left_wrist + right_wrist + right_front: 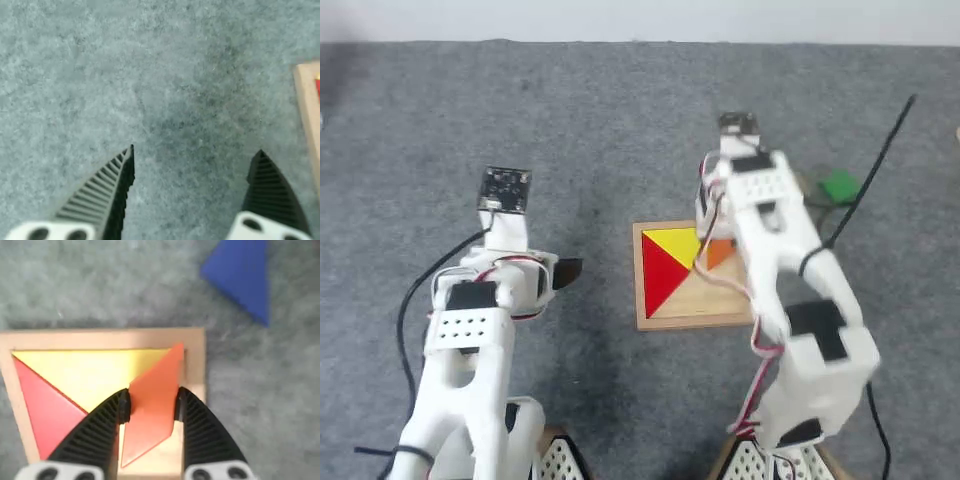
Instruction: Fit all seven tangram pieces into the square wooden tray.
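Left of the square wooden tray (690, 321), the left gripper (195, 150) hangs over grey carpet (100, 60) with jaws spread, holding nothing. In the tray's left half lie a flat red triangle (658, 278) and a flat yellow triangle (678, 243). The right gripper (151, 399) pinches the orange parallelogram piece (157, 375) over the tray's right part, probably to seat it beside the yellow triangle.

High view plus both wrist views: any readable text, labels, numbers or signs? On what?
None can be read.
The tray, yellow piece, red piece and orange piece are plain, with no print.
Any marking on the camera board on the left wrist is too small to read.
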You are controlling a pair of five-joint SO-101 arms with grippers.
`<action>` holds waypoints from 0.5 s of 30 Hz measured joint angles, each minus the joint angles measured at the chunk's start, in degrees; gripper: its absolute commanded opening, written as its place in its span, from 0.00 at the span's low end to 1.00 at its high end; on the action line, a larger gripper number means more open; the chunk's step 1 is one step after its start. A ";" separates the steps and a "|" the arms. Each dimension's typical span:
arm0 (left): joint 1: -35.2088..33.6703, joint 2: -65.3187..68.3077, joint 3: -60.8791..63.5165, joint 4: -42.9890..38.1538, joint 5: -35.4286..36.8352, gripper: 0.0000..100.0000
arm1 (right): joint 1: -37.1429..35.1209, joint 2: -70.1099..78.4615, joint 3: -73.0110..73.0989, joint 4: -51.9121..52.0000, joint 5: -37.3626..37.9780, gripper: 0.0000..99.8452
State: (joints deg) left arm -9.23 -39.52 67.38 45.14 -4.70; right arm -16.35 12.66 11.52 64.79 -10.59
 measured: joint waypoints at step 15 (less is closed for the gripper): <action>2.20 0.00 0.26 0.00 0.00 0.35 | -2.46 -13.98 17.58 -9.32 -1.41 0.01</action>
State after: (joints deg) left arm -7.03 -39.52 67.65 45.14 -4.70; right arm -18.81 -1.32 29.10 55.47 -12.00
